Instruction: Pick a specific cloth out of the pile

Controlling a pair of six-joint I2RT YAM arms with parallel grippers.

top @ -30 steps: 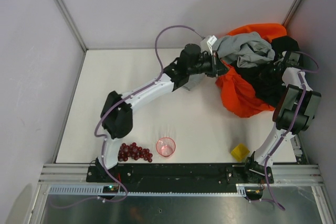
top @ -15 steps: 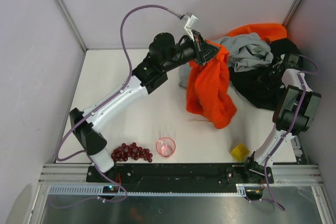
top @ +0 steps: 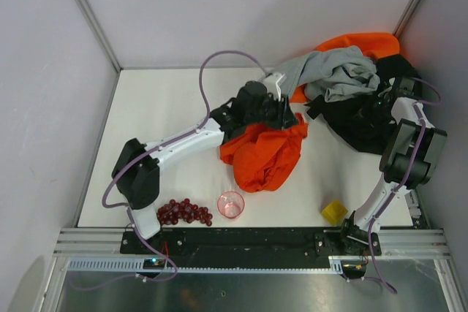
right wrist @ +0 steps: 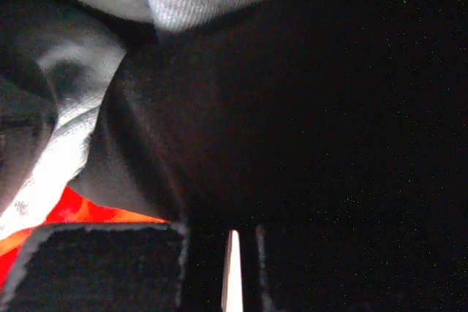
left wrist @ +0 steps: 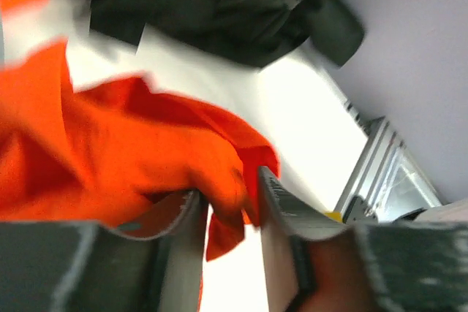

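Observation:
The red-orange cloth [top: 263, 155] lies in a crumpled heap on the table's middle, apart from the pile. My left gripper [top: 291, 118] is opening at its upper edge. In the left wrist view a fold of the cloth [left wrist: 110, 151] is between the left gripper's parted fingers. The pile sits at the back right, with a grey sweatshirt [top: 333, 74], black cloth [top: 358, 122] and bright orange cloth [top: 369, 42]. My right gripper [top: 382, 99] rests in the black cloth [right wrist: 329, 107]. The right gripper [right wrist: 219, 233] shows only a thin slit between its fingers.
A pink cup [top: 231, 204] stands just in front of the red-orange cloth. A bunch of red grapes [top: 186, 212] lies to its left. A small yellow object [top: 334, 212] sits near the front right. Walls close in the back and both sides.
My left gripper pulled the red-orange cloth up and left out of the pile, then lowered it to the table's middle. The right arm has not moved.

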